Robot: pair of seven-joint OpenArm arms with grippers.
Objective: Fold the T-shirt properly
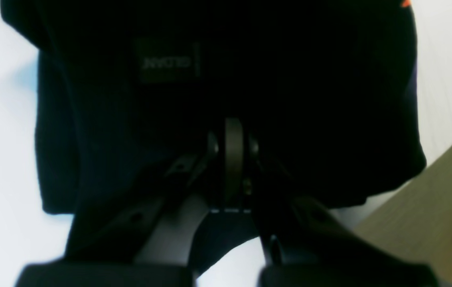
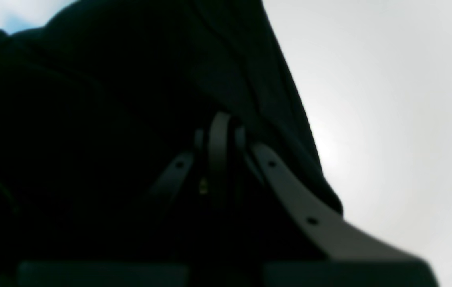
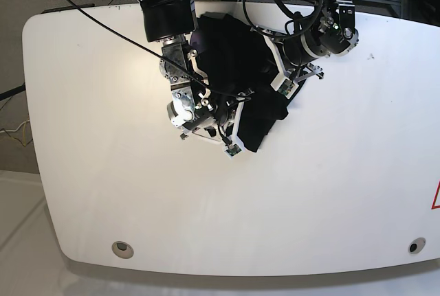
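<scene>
Cloth bunched between two arms is the trouble here. The T-shirt (image 3: pixel 237 76) lies heaped toward the far middle of the white bench (image 3: pixel 103 172), with a folded tongue reaching toward the near side beside the right arm. It is nowhere near flat.

The left end effector (image 1: pixel 231 147) is clenched with black fabric all round its tips, and a small sewn label (image 1: pixel 168 61) shows on the cloth just beyond. The right end effector (image 2: pixel 220 139) is likewise clenched and sunk against dark folds. Whether either actually pinches a layer or merely presses into the pile I cannot tell (both wrist views are nearly all black).

Judging from this, several things could go wrong:

- Wrong layer: with the garment so crumpled, a pinch may catch two or three thicknesses at once, so a lift would drag the heap instead of opening it.
- Uneven pull: if one arm holds and the other does not, any spread would twist the shirt into a rope.
- Tangling: the cables near both wrists run close over the cloth and might snag a sleeve.
- Slide-off: a hard sideways tug could carry the fabric toward the far edge of the bench, which is close behind the pile.
</scene>
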